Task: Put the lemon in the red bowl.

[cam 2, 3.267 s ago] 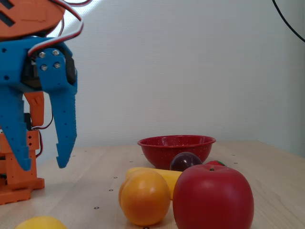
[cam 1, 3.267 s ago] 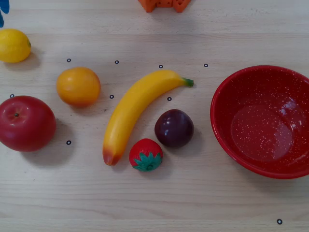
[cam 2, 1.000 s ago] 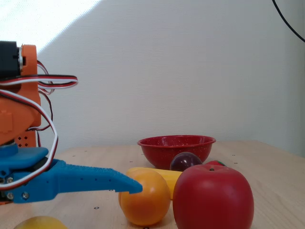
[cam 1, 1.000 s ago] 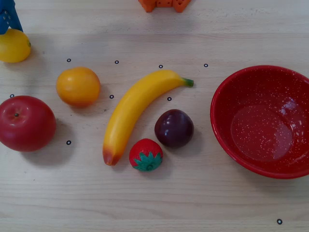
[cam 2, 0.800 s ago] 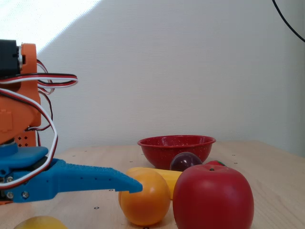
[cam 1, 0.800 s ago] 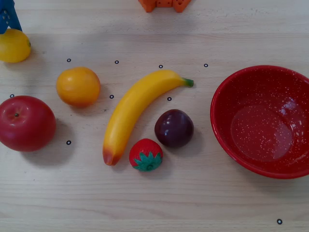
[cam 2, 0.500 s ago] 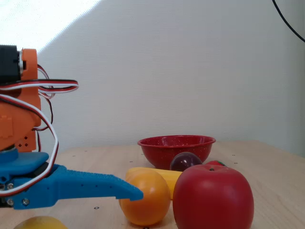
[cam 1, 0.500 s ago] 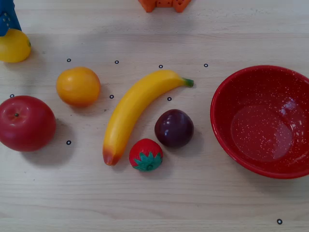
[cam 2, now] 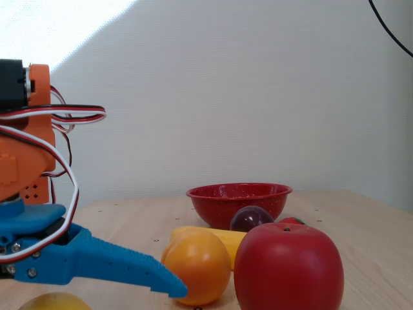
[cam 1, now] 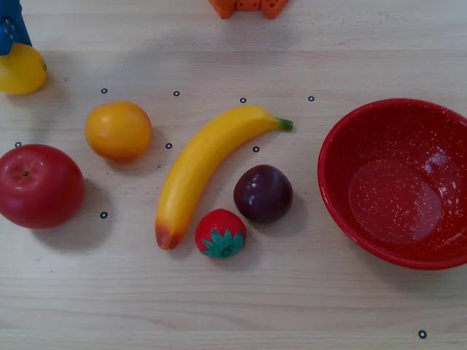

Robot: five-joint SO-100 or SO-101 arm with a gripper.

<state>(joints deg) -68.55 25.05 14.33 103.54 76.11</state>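
Observation:
The lemon (cam 1: 22, 69) lies at the far left back of the table in the overhead view, partly cut off by the frame edge. Only its top shows in the fixed view (cam 2: 55, 301), at the bottom left. My blue gripper (cam 1: 10, 33) is right over and against the lemon. In the fixed view one long blue finger (cam 2: 116, 265) reaches out just above the lemon, and the other finger is hidden. I cannot tell whether the jaws are open or shut. The red bowl (cam 1: 343, 131) stands empty at the right, and at the back in the fixed view (cam 2: 219, 200).
Between lemon and bowl lie an orange fruit (cam 1: 117, 130), a red apple (cam 1: 38, 185), a banana (cam 1: 204, 164), a dark plum (cam 1: 263, 192) and a strawberry (cam 1: 220, 233). The orange arm base (cam 1: 248, 7) is at the back edge.

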